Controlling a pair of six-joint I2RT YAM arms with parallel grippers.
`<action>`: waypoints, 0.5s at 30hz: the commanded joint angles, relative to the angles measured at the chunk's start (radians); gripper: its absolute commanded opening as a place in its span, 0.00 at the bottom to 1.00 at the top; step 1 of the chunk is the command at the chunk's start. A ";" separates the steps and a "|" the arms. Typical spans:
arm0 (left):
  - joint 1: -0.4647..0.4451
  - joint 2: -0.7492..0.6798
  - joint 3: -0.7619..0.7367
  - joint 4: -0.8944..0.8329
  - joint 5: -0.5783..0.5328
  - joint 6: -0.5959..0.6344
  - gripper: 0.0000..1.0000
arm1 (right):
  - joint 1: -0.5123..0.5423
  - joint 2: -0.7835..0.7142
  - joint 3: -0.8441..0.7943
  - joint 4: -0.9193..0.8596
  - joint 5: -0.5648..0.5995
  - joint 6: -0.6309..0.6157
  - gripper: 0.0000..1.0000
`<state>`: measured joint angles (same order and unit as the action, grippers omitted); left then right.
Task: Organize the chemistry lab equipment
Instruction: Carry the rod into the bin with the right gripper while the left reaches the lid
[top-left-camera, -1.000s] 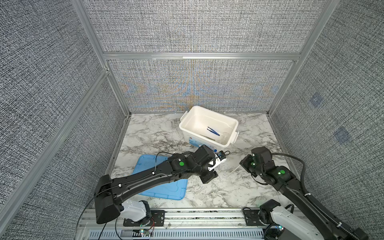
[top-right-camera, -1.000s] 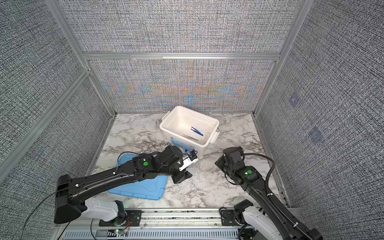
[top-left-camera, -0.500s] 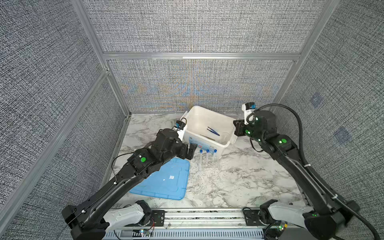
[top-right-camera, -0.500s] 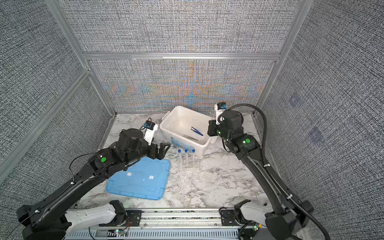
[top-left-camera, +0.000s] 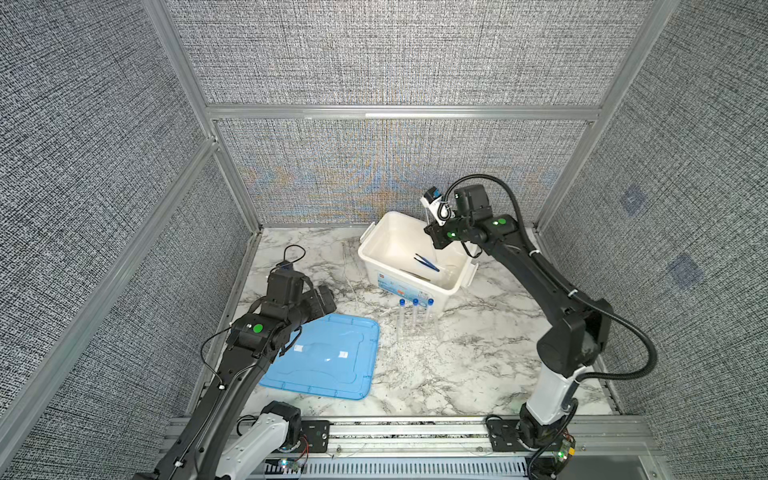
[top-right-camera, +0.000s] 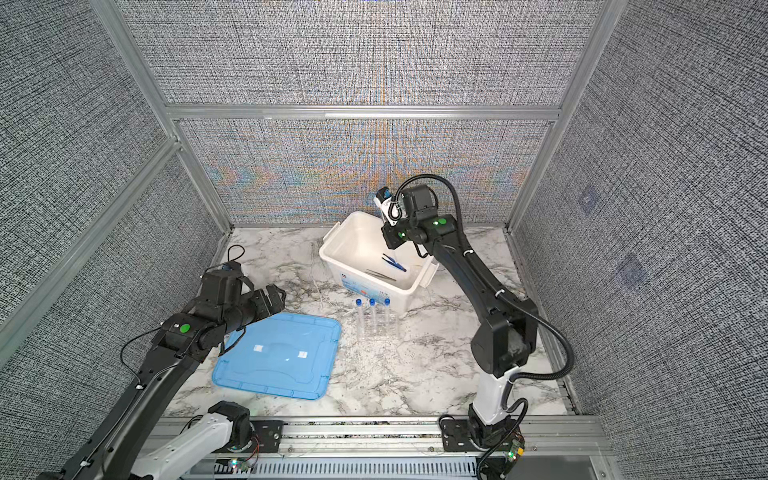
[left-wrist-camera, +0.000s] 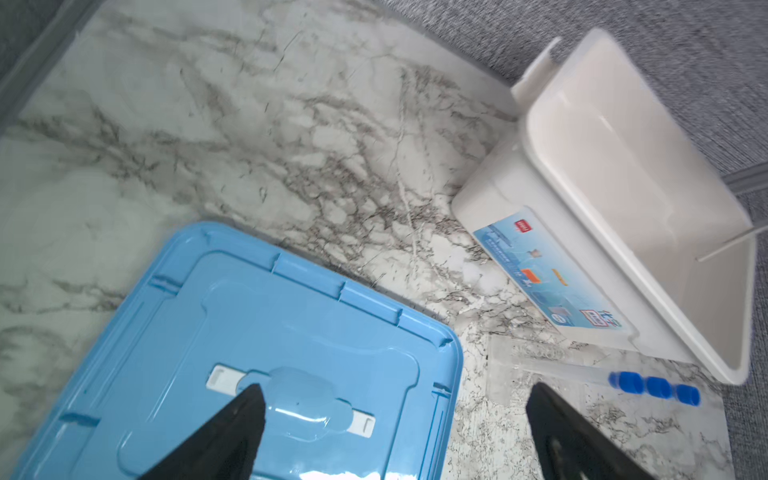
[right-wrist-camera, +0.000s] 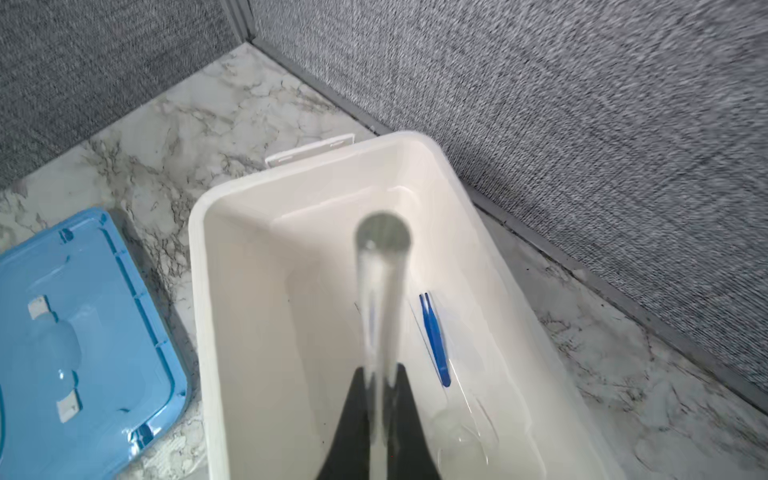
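step: stowing loose gear in the white tub (top-left-camera: 368, 253) — looks like the drop-off stage for the thin white stick (right-wrist-camera: 380, 291)
right gripper (right-wrist-camera: 380, 370): jaws clamped on the stick, hanging over the tub's open top
stick position: runs straight out past the jaw tips, above the tub's inside; I see no contact with the tub
stick look: slim, straight, pale, half see-through in the right wrist view, rounded free end; blurred, so material unclear — I'd guess rigid and slick
left gripper (left-wrist-camera: 397, 386): jaws wide apart, empty, hovering over the tub-side edge of the light-blue lid (top-left-camera: 328, 361)
already in tub: blue tweezers (right-wrist-camera: 434, 336) on the tub floor, silver tweezers (top-right-camera: 380, 274) beside them, and a faint small clear glass dish (right-wrist-camera: 457, 436) near both
outside tub: clear rack (top-right-camera: 378, 332) on the tabletop (top-left-camera: 457, 365) just in front of the tub's labelled wall, three blue-capped tubes (top-left-camera: 415, 311) upright in it
lid: flat on the tabletop, front-left of the tub, off it
next move: lower the stick close to the tub floor, clear of tweezers and dish, then part the jaws
risk: released from high above the tub floor, it could bounce or hit the glass dish
after that: rack and tubes look like the remaining job
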<state>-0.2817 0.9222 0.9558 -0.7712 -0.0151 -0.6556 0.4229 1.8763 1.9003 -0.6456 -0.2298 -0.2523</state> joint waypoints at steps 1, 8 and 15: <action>0.084 -0.002 -0.030 -0.055 0.090 -0.080 0.99 | 0.007 0.063 0.039 -0.111 -0.082 -0.110 0.04; 0.246 -0.029 -0.144 -0.073 0.214 -0.191 0.99 | 0.044 0.221 0.093 -0.133 -0.148 -0.150 0.03; 0.298 -0.088 -0.213 -0.197 0.123 -0.292 0.99 | 0.063 0.371 0.184 -0.193 -0.118 -0.178 0.04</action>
<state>0.0029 0.8505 0.7609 -0.8825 0.1577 -0.8684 0.4862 2.2223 2.0647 -0.7967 -0.3473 -0.4068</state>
